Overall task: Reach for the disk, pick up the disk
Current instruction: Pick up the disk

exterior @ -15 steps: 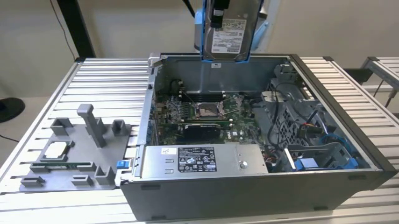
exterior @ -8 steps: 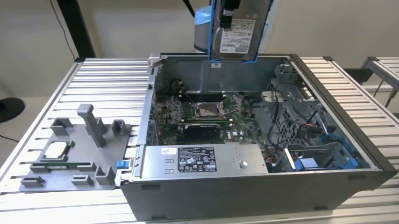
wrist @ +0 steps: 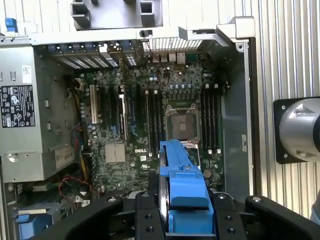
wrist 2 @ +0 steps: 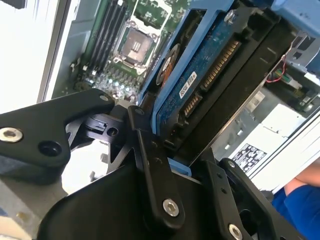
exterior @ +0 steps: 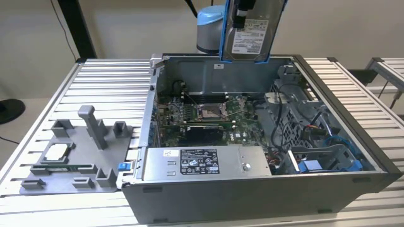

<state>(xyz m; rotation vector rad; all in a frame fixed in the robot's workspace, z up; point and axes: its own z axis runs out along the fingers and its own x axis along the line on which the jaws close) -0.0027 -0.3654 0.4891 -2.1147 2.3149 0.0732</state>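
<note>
You have the disk (exterior: 251, 35) off its seat and held upright in the air above the far wall of the open computer case (exterior: 353, 142), its white label facing the exterior camera and its blue bracket (exterior: 222, 33) framing the edges. The claw (wrist 2: 175, 150) is pinching the disk: in the second wrist view its black fingers (wrist 2: 150, 160) press against the bracket on either side, and the drive's circuit-board face (wrist 2: 200, 75) shows above them. In the first wrist view the blue bracket (wrist: 182, 190) stands edge-on between the claw's links (wrist: 185, 220), directly over the motherboard (wrist: 150, 125).

Below the disk you have the processor socket (exterior: 210, 111), the memory slots (wrist: 210, 115) and, along the case's near edge, the grey power supply box (exterior: 202, 163) with its black-and-white label. Cables and a blue drive bay (exterior: 322, 163) crowd the case's near corner on the exterior view's right.

On the ribbed surface (exterior: 107, 75), beside the case on the exterior view's left, a grey fixture tray (exterior: 75, 156) carries a small square silver chip (exterior: 56, 152).

The arm's blue joint (exterior: 209, 23) sits behind the disk, beyond the case's far edge
</note>
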